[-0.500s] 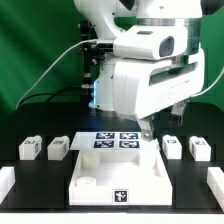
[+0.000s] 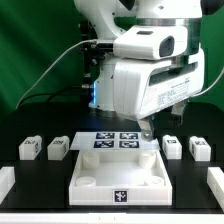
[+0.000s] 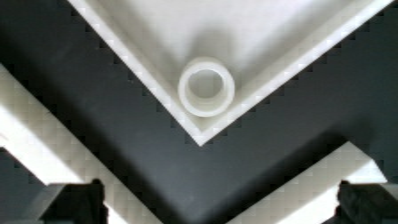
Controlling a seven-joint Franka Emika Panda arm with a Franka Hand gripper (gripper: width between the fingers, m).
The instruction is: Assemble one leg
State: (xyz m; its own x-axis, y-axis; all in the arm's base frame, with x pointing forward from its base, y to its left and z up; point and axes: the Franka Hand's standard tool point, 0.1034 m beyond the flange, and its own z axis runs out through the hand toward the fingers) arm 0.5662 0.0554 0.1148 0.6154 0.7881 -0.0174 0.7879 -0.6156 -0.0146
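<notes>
Leg at the exterior view's right untouched; hand unmoved, wide open, empty, above the panel corner.

readable words, numbers, brands: none that I can make out in either of my views
marker board: black-and-white square tags, patterns only
leg, exterior view's far left: one tag on top
panel: one tag on its front edge

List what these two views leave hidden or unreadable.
- Exterior view: only the tops of the dark fingers are hidden under the white arm housing.
- Exterior view: tags on the small white plastic block legs are too small to read.
- Wrist view: no leg shows; the fingers are cut off by the picture's edge.
</notes>
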